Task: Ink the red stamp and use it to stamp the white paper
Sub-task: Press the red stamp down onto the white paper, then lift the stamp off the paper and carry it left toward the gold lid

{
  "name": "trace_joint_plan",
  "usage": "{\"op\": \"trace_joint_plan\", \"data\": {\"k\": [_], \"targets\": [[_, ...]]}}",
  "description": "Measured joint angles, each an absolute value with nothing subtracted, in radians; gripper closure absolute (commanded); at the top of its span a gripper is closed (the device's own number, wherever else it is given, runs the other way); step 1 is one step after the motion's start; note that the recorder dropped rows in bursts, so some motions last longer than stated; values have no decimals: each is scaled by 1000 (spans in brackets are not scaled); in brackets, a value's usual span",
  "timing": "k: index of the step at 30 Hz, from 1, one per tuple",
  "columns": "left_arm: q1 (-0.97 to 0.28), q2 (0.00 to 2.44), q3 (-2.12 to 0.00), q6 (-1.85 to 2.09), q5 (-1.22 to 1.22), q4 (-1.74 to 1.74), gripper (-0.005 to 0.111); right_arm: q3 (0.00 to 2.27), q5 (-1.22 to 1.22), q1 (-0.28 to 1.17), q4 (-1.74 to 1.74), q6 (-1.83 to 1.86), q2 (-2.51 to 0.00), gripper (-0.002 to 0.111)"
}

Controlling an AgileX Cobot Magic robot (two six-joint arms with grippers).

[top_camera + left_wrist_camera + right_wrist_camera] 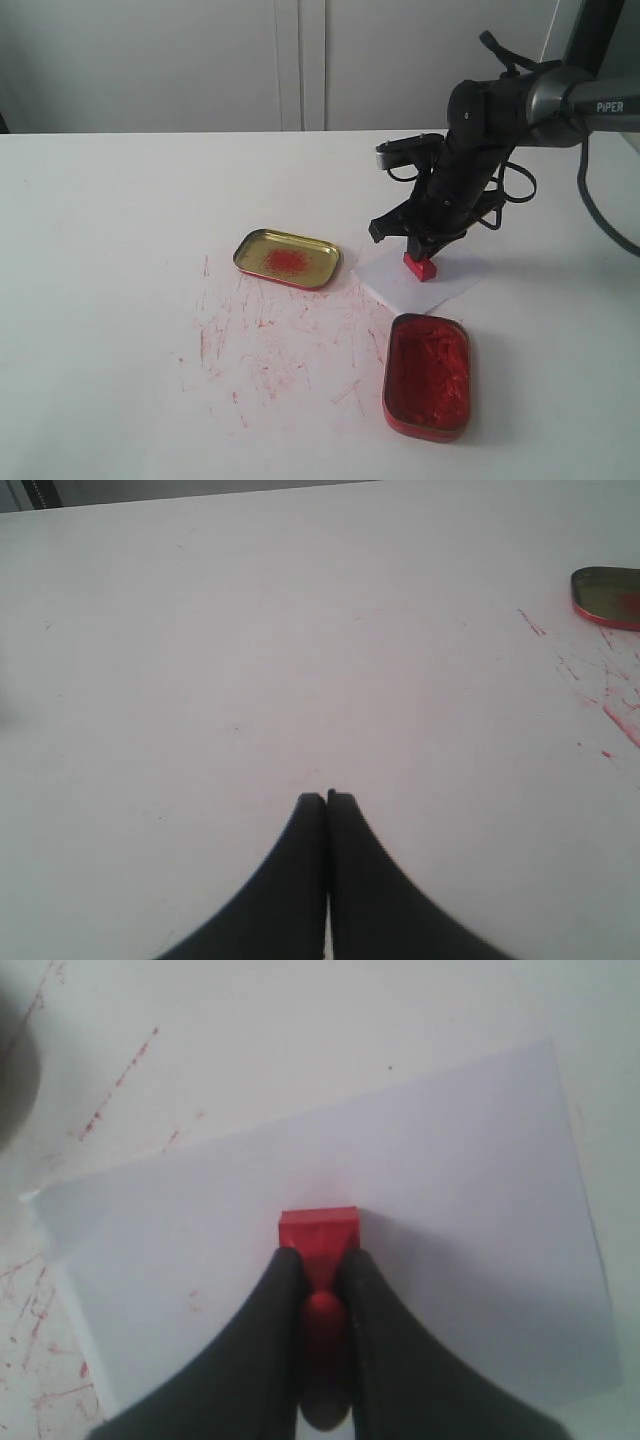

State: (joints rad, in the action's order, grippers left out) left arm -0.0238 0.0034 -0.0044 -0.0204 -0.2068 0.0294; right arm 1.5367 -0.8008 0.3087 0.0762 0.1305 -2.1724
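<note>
The red stamp [421, 266] [318, 1232] stands with its base on the white paper [417, 282] [460, 1200], near the sheet's middle. My right gripper [424, 250] [320, 1265] is shut on the stamp's knobbed handle, its two black fingers on either side. The oblong red ink-filled tin [428, 375] lies just in front of the paper. My left gripper [327, 798] is shut on nothing, hovering over bare white table; it does not show in the exterior view.
A gold-coloured shallow tin lid [287, 258] [608, 596] with a red smear lies left of the paper. Red scratch marks [270, 340] cover the tabletop between lid and ink tin. White cupboard doors stand behind the table.
</note>
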Motion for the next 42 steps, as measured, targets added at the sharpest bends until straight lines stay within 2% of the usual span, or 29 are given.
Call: {"op": "trace_joint_plan", "data": {"k": [42], "targets": [[-24, 3, -4, -20, -207, 29, 107, 1511, -804, 309, 167, 131, -2048, 108]]}}
